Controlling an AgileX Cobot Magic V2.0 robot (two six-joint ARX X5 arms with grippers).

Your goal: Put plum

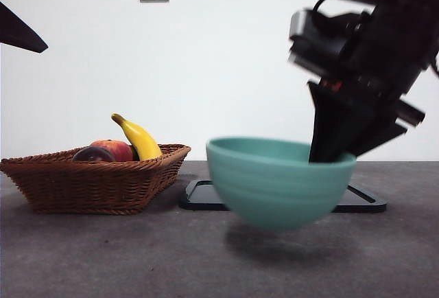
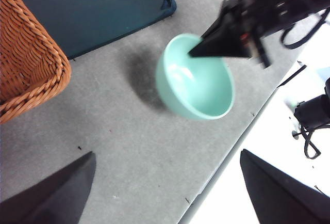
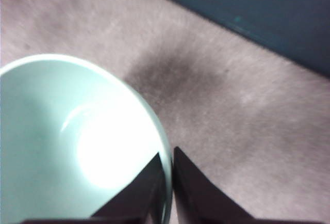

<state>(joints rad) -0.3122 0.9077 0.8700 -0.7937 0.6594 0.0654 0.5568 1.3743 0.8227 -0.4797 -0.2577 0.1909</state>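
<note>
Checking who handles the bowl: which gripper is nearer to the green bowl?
Right. The right gripper is clamped on the green bowl at its rim, holding it above the table. The left gripper hangs apart from it, open.

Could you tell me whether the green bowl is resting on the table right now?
No, the smooth mint-green ceramic bowl hangs clear of the grey table, its shadow beneath, with the right claw pinching its rim.

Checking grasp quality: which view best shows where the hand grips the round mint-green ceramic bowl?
The right wrist view: the right hand pinches the round mint-green ceramic bowl by its rim, one jaw inside, one outside. The front view shows the bowl lifted; the left wrist view shows it blurred from above.
</note>
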